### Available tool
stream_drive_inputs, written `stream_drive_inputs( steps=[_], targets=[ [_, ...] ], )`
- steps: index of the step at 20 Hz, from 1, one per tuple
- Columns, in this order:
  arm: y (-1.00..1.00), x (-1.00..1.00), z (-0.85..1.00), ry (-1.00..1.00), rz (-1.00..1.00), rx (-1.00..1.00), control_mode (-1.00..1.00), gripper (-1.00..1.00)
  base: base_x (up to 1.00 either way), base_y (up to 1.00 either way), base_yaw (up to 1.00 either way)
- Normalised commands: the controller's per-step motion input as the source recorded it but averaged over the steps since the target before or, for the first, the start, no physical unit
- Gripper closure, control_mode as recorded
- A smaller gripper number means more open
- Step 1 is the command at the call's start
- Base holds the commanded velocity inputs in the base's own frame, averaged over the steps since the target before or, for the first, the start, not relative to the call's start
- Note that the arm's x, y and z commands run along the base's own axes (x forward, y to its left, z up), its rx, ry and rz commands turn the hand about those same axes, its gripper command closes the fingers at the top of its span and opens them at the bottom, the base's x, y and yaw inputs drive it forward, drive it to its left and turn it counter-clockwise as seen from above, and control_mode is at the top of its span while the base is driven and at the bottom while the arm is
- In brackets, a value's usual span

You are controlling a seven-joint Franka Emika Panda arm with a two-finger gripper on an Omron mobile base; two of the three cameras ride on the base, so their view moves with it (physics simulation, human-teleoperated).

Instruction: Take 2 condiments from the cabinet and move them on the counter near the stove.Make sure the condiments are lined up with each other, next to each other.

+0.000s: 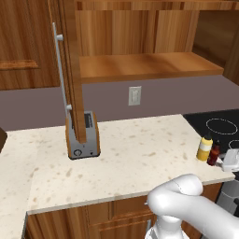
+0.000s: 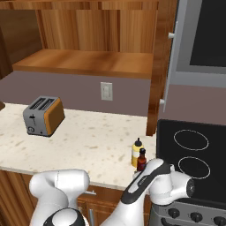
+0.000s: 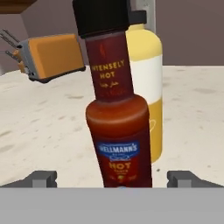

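Note:
Two condiments stand upright side by side on the beige counter (image 1: pixel 130 154), close to the black stove (image 1: pixel 219 126). One is a yellow squeeze bottle (image 3: pixel 146 87) (image 1: pixel 204 148) (image 2: pixel 137 152). The other is a dark red sauce bottle (image 3: pixel 116 127) (image 1: pixel 214 154) (image 2: pixel 141 160) with a black cap. My gripper (image 3: pixel 116 179) is open. Its fingertips (image 3: pixel 43 178) stand wide on either side of the red bottle's base, with gaps to it. In the left base view the white hand (image 1: pixel 231 161) sits just right of the bottles. The cabinet (image 1: pixel 144 65) shelf above is bare.
The cabinet door (image 1: pixel 72 70) hangs open over the counter, with its silver bar handle (image 1: pixel 60 70). A silver and orange toaster (image 1: pixel 83 135) (image 2: pixel 43 115) stands below it. A wall switch (image 1: pixel 135 95) is on the backsplash. The counter's front edge runs just behind my hand.

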Motion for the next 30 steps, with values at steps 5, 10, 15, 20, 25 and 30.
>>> stream_drive_inputs(
  steps=[5, 10, 15, 20, 25, 30],
  targets=[
    [-0.01, -0.33, 0.1, 0.0, 0.0, 0.0, -1.0, -1.0, 0.0, 0.0, 0.0],
    [0.0, -0.27, 0.37, -0.04, 0.0, 0.0, -1.0, -1.0, 0.0, 0.0, 0.0],
    [0.0, -0.36, 0.59, -0.07, 0.0, 0.0, -1.0, -1.0, 0.0, 0.0, 0.0],
    [0.06, -0.56, 0.56, -0.09, 0.0, 0.0, -1.0, -1.0, 0.0, 0.0, 0.0],
    [0.21, -0.54, 0.48, -0.09, 0.0, 0.0, -1.0, -1.0, 0.0, 0.0, 0.0],
    [0.41, -0.36, 0.62, -0.1, -0.02, 0.0, -1.0, -1.0, 0.0, 0.0, 0.0]
  ],
)
